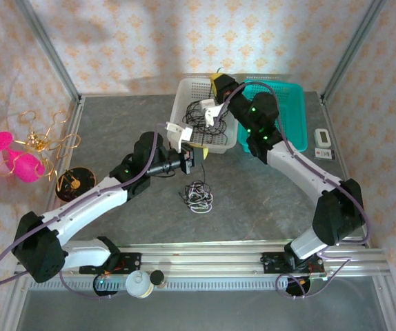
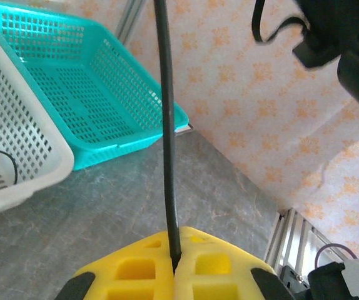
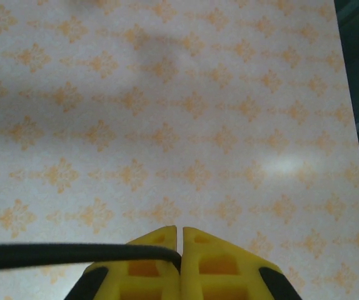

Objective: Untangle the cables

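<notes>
Pale wallpaper with orange floral motifs [image 1: 115,34], grey marbled tabletop [image 1: 253,214], metal corner posts [image 1: 46,45]

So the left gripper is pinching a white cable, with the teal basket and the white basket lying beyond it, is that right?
Not quite. The cable pinched in the left gripper is black, not white, as the left wrist view shows. The rest holds: the teal basket and the white basket lie beyond it.
</notes>
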